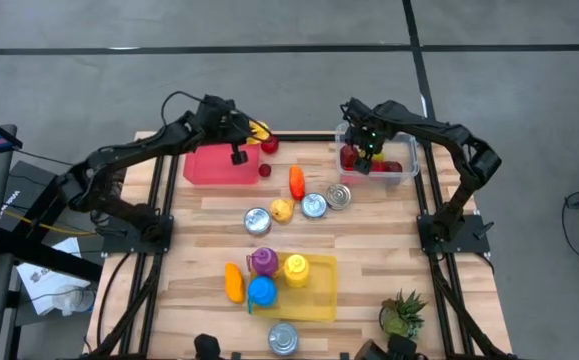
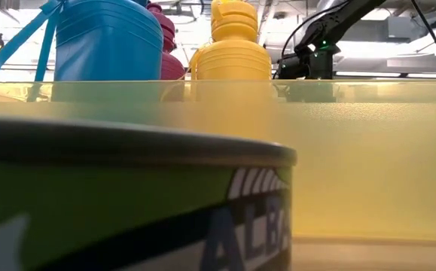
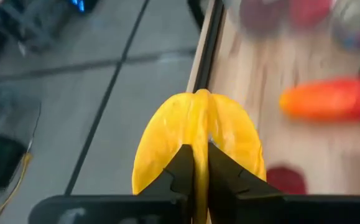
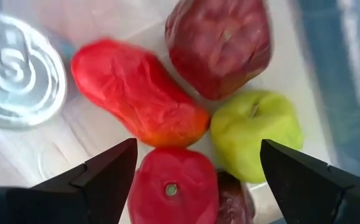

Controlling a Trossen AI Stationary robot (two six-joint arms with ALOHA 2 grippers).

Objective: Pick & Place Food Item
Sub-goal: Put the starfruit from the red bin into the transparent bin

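A yellow star fruit (image 3: 195, 124) sits between the fingers of my left gripper (image 3: 199, 180), which is shut on it over the table's far edge, just past the red bin's far right corner (image 1: 260, 128). My right gripper (image 4: 195, 168) hangs open, pointing down over the clear container (image 1: 406, 172) at the far right. Below it in the container lie a long red fruit (image 4: 136, 93), a dark red apple (image 4: 220, 43), a green apple (image 4: 257, 130) and a red tomato (image 4: 167, 190). The right fingers touch none of them. My left gripper pinches the star fruit between its two fingers (image 3: 181, 168), by one of its thin ridges. The fingers come slanting down from the table's left. The star fruit sticks out ahead of the fingertips, off the table, one tip farthest from the gripper.
A red bin (image 1: 214, 165) stands at the far left, with two small red fruits (image 1: 269, 145) beside it. An orange carrot (image 1: 296, 180), a pear (image 1: 282, 210) and three cans (image 1: 314, 205) lie mid-table. A yellow tray (image 1: 319, 300) holds bottles near the front, by another can (image 1: 282, 338) and a plant (image 1: 401, 315).
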